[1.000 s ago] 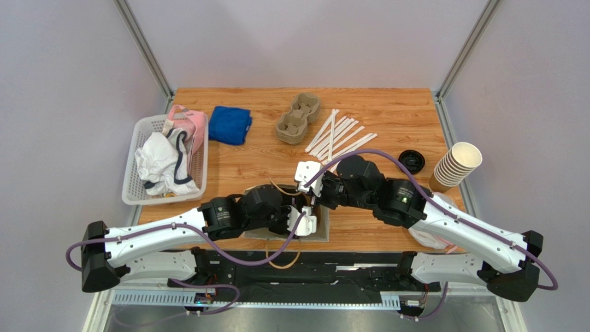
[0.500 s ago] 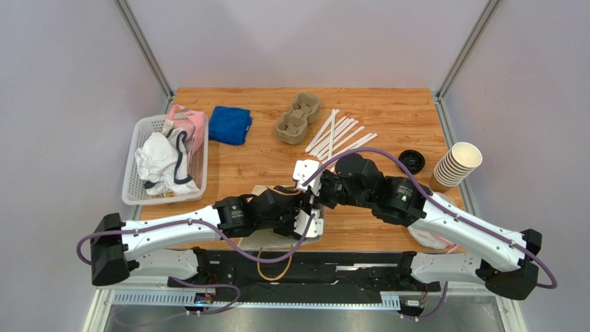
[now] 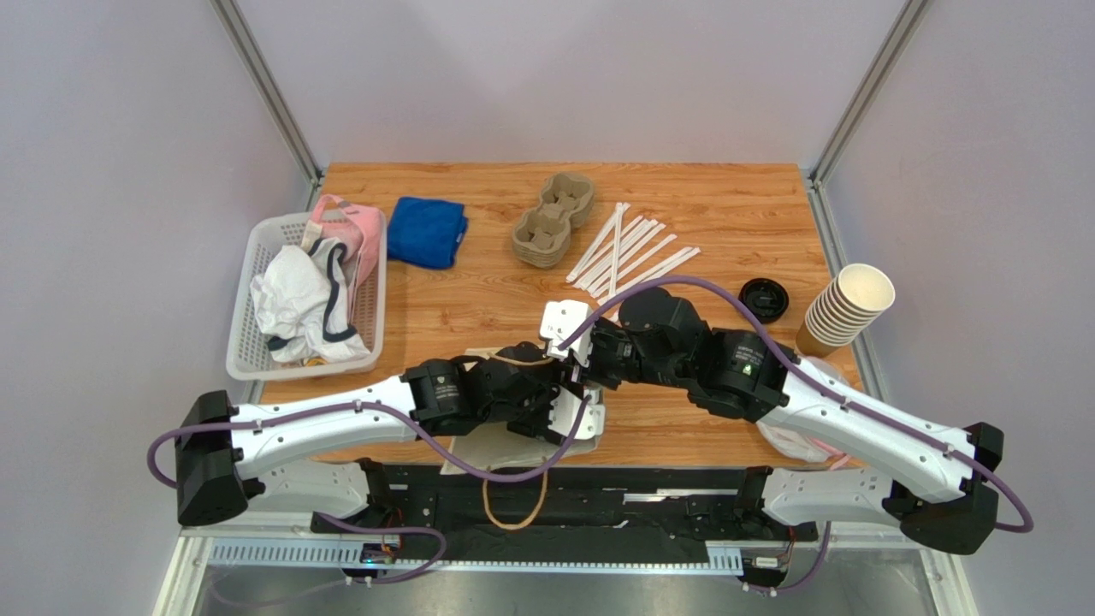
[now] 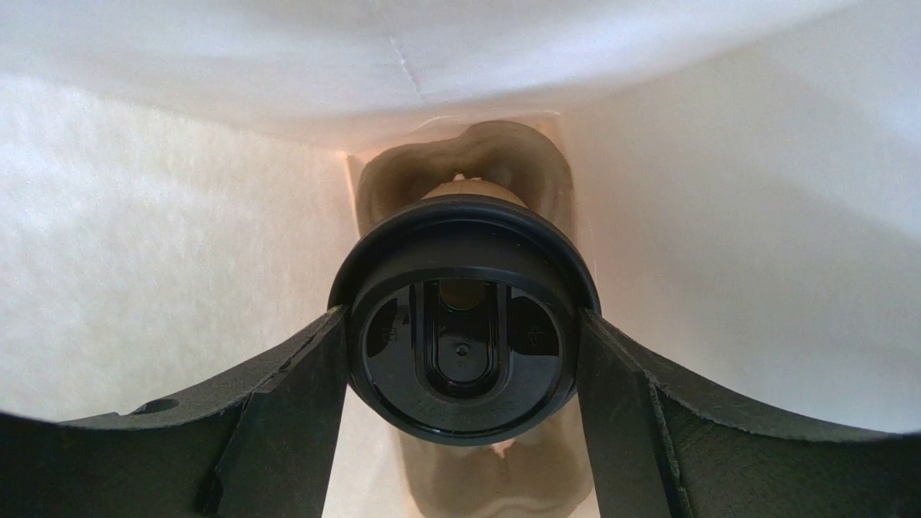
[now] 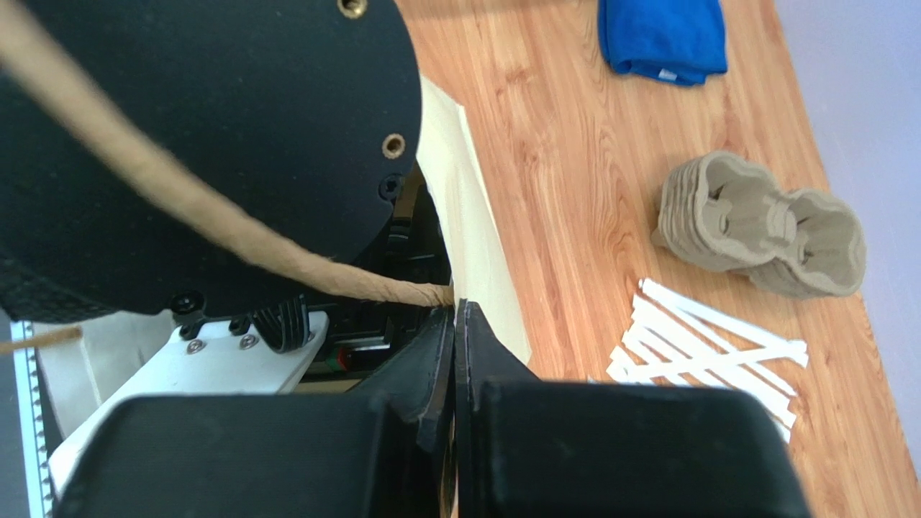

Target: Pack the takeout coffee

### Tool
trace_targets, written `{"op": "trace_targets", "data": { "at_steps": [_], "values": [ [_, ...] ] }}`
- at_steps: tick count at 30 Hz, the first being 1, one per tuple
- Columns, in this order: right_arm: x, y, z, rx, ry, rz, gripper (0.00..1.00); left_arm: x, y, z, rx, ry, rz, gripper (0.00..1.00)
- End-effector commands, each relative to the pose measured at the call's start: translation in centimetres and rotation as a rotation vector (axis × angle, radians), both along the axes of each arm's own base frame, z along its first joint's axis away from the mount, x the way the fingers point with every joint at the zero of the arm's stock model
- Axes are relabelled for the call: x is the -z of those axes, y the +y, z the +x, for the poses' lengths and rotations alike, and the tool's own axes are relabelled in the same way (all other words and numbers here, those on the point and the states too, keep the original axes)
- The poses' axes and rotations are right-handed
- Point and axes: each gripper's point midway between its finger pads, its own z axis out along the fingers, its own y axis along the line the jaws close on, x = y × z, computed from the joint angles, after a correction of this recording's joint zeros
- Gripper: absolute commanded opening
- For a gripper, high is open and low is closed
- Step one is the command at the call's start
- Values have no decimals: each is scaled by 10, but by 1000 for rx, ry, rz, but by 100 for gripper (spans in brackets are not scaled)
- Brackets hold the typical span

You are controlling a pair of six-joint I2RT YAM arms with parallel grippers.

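Coffee (image 4: pixel 463 324) sat inside the paper bag (image 4: pixel 162 270), left hand (image 4: pixel 463 362) gripping it at the lid, right hand (image 5: pixel 454 324) pinched shut on the rope handle (image 5: pixel 216 232); judged nearly packed, with set-down, release and withdrawal left

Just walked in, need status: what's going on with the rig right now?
The left fingers grip the takeout coffee, black lid up, inside the paper bag, whose pale walls surround it. A tan moulded shape lies below the cup; whether the cup sits on it cannot be told. The right fingers are shut on the bag's rim by its rope handle, apparently keeping the mouth open. The cup is not yet released.
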Motion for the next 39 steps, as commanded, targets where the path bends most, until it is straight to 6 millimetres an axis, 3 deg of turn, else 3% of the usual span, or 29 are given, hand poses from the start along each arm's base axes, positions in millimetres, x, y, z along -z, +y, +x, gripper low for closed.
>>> {"op": "trace_targets", "data": {
  "at_steps": [1, 4, 7, 11, 20, 28, 33, 39],
  "values": [
    [-28, 6, 5, 5, -68, 83, 0, -67, 3, -6, 9, -12, -114, 0],
    [-25, 4, 6, 8, -81, 77, 0, -76, 14, -14, 36, -11, -91, 0],
    [-23, 0, 10, 32, -96, 66, 0, -62, 34, -16, 32, -16, -11, 0],
    [-21, -2, 13, 47, -101, 60, 0, -58, 49, -17, 39, -40, 21, 0],
    [-23, -3, 21, 84, -131, 53, 0, -60, 50, -21, 53, -17, 49, 0],
    [-24, -6, 8, -12, -186, 36, 0, -46, 95, -16, -13, -75, 174, 0],
    [-20, -1, 1, -64, -204, 36, 0, -47, 91, -8, -36, -110, 155, 0],
    [-21, 1, 0, -72, -210, 38, 0, -33, 85, 0, -43, -144, 164, 0]
  ]
}}
